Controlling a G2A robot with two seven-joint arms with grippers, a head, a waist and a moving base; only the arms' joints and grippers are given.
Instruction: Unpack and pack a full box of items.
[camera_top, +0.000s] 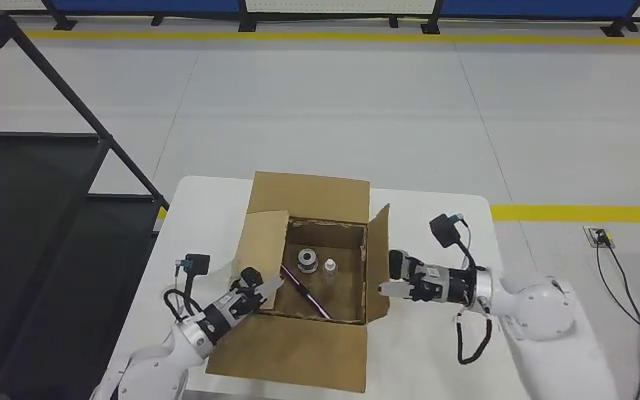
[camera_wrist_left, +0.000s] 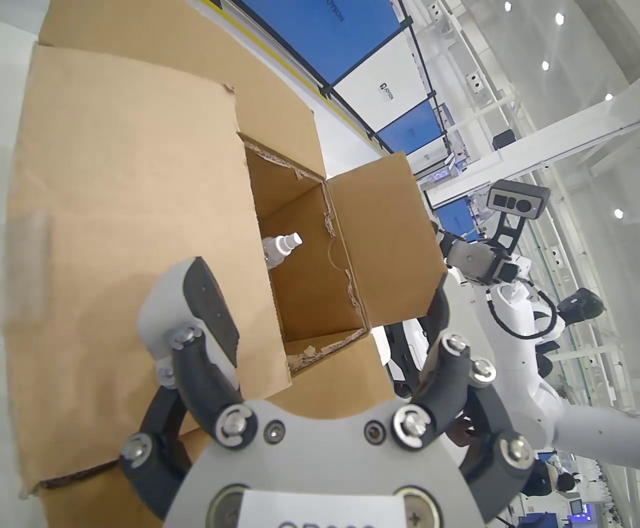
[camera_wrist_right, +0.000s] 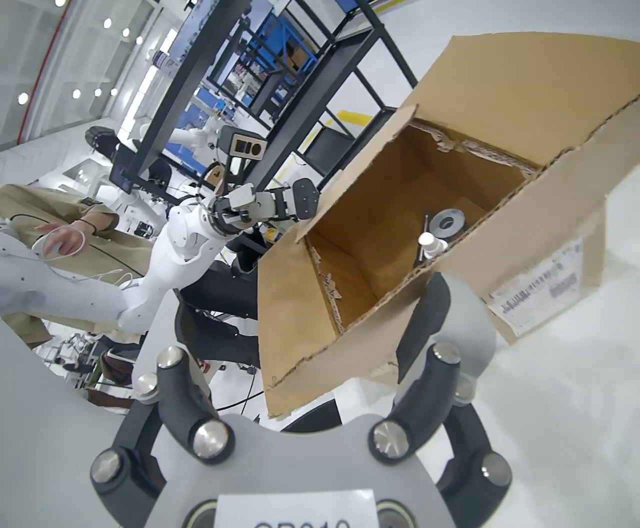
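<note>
One open brown cardboard box (camera_top: 300, 350) is set mid-way on one white table (camera_top: 410, 350), and three items are counted on its floor: one small white spray bottle (camera_top: 329, 266), one round grey ring-shaped object (camera_top: 306, 262) just beside it, and one thin dark-and-pink rod (camera_top: 305, 290) laid slantwise. The left gripper (camera_top: 255, 285) is held at the raised left flap with fingers spread, and the right gripper (camera_top: 385, 287) is likewise spread, the right flap's edge lying between its fingers. One black-framed rack (camera_top: 50, 230) is noted off the table's left side.
</note>
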